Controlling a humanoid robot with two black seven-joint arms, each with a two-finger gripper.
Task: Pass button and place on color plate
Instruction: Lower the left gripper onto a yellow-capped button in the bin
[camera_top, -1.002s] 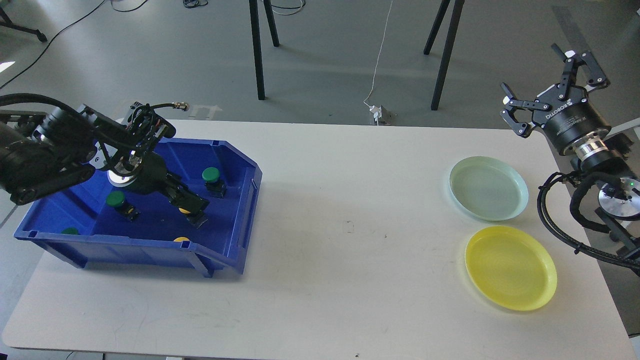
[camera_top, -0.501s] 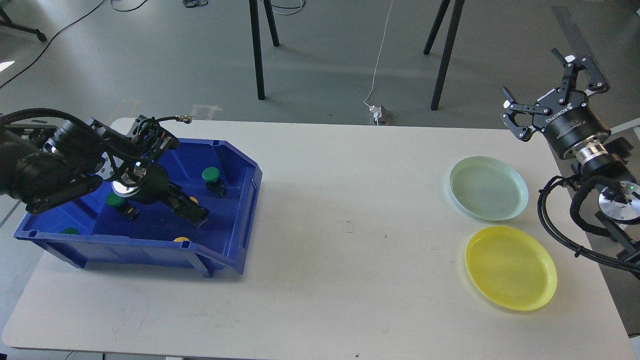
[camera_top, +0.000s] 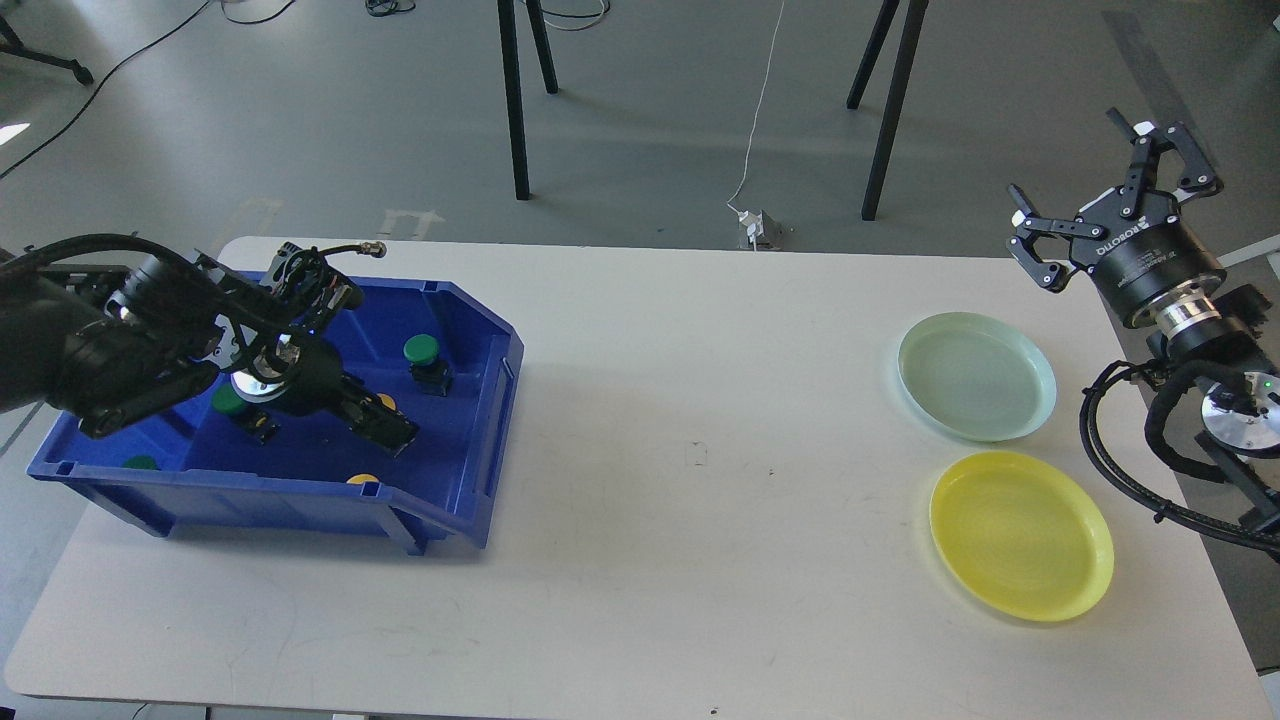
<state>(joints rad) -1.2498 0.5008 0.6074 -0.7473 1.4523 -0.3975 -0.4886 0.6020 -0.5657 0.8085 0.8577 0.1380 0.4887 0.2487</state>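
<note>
A blue bin (camera_top: 480, 400) at the table's left holds green buttons (camera_top: 421, 350) (camera_top: 228, 400) and yellow ones. My left gripper (camera_top: 388, 428) reaches down into the bin, its dark fingers right beside a yellow button (camera_top: 385, 402); I cannot tell whether they grip it. Another yellow button (camera_top: 362, 479) peeks over the bin's front wall. A pale green plate (camera_top: 977, 375) and a yellow plate (camera_top: 1021, 535) lie at the table's right. My right gripper (camera_top: 1090, 180) is open and empty, raised beyond the table's far right corner.
A third green button (camera_top: 140, 462) sits in the bin's front left corner. The white table (camera_top: 700, 520) stretches between bin and plates. Black stand legs (camera_top: 515, 100) and a white cable with plug (camera_top: 755, 225) are on the floor behind the table.
My left gripper has sunk lower into the bin and its arm has shifted slightly right. My right gripper has drifted slightly right and stays open.
</note>
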